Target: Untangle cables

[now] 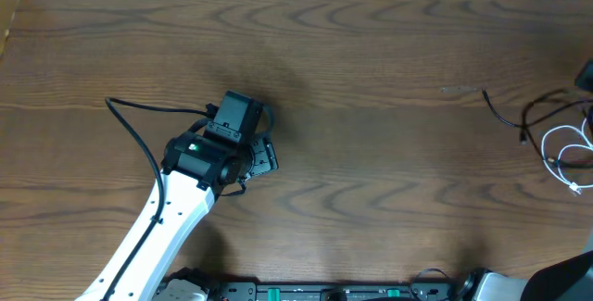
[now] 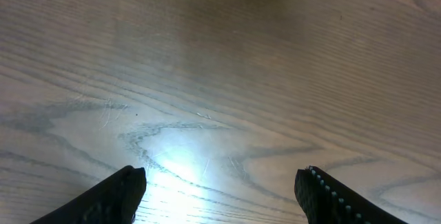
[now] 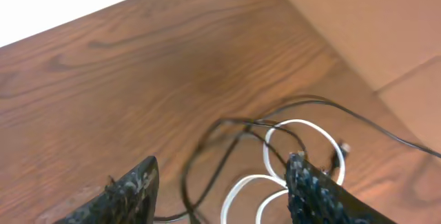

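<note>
Thin black cable (image 3: 310,99) and white cable (image 3: 300,121) lie in overlapping round loops at the wood-grain tabletop's (image 1: 371,60) right edge. Right gripper (image 3: 220,176) hovers above, spread, empty. Left gripper (image 2: 220,182) is spread over bare wood.

Free: bare table (image 1: 389,162) mid-span | Blocked: black cable (image 3: 320,99), white cable (image 3: 301,121) coiled at right edge

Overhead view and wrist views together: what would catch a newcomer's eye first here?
The white left arm stretches over the middle of the table, and the left gripper is open with only wood grain below it. Far off at the table's right edge, the black cable and the white cable lie looped across each other. The open right gripper hangs high above them.
</note>
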